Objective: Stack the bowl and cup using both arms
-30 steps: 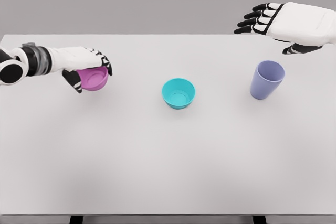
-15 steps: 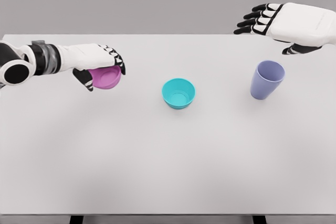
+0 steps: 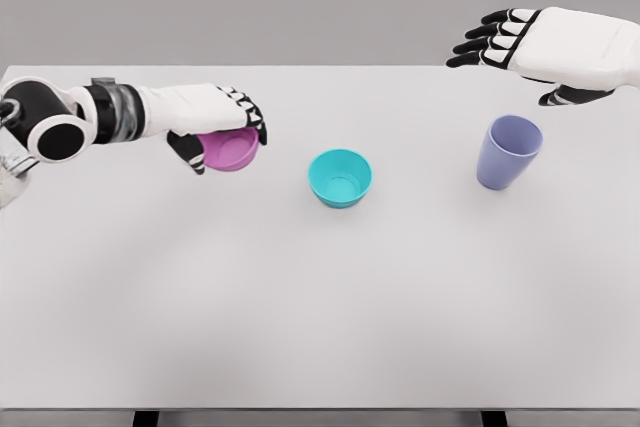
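Fingers of the left hand (image 3: pixel 215 115) curl over the rim of the pink bowl (image 3: pixel 232 150), gripping it left of the teal bowl (image 3: pixel 340 177); whether the pink bowl touches the white table (image 3: pixel 320 307) is hard to tell. Bare tabletop separates the two bowls. Near the far edge, the right hand (image 3: pixel 545 45) hovers with fingers spread, holding nothing, above the upright lavender cup (image 3: pixel 508 152). Open table stretches to the near edge.

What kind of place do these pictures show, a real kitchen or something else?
Most likely a bare simulated test bench, not a kitchen: a plain white table before a featureless grey wall, holding only a teal bowl and a lavender cup, with a pink bowl in the left hand.
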`<action>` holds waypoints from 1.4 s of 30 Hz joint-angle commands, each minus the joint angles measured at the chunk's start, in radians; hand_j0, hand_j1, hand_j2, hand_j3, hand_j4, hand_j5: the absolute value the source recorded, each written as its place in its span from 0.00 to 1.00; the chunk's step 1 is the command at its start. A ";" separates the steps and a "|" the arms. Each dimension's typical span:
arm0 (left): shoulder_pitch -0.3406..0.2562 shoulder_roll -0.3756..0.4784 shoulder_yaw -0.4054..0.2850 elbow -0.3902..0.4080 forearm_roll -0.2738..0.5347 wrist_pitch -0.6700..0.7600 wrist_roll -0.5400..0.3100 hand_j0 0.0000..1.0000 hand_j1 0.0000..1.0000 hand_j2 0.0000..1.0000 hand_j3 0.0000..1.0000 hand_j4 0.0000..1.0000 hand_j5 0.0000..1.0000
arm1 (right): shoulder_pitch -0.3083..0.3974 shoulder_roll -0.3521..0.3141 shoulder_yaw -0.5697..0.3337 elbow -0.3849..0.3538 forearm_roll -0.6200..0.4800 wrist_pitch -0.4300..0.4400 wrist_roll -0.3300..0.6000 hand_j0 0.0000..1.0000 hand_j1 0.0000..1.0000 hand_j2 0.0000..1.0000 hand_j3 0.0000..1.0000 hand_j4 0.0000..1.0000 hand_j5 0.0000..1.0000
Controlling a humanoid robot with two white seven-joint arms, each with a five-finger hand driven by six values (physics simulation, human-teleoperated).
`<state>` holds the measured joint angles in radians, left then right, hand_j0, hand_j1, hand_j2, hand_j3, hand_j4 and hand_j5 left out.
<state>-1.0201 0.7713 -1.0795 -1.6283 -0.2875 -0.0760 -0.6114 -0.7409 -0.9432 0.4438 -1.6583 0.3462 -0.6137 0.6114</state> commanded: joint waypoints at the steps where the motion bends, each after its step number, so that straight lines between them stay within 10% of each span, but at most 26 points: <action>1: -0.003 -0.017 0.001 -0.001 0.002 0.001 0.001 0.62 0.62 0.62 0.62 0.62 0.62 | 0.000 -0.002 0.000 0.000 -0.004 0.003 -0.001 1.00 1.00 1.00 1.00 1.00 1.00; 42: -0.005 -0.242 -0.003 0.004 -0.050 0.004 0.001 0.62 0.62 0.62 0.62 0.62 0.62 | 0.002 -0.002 0.000 0.005 -0.004 0.003 -0.001 1.00 1.00 1.00 1.00 1.00 1.00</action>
<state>-1.0232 0.5415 -1.0833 -1.6261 -0.3356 -0.0733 -0.6114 -0.7394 -0.9456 0.4434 -1.6538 0.3462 -0.6137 0.6114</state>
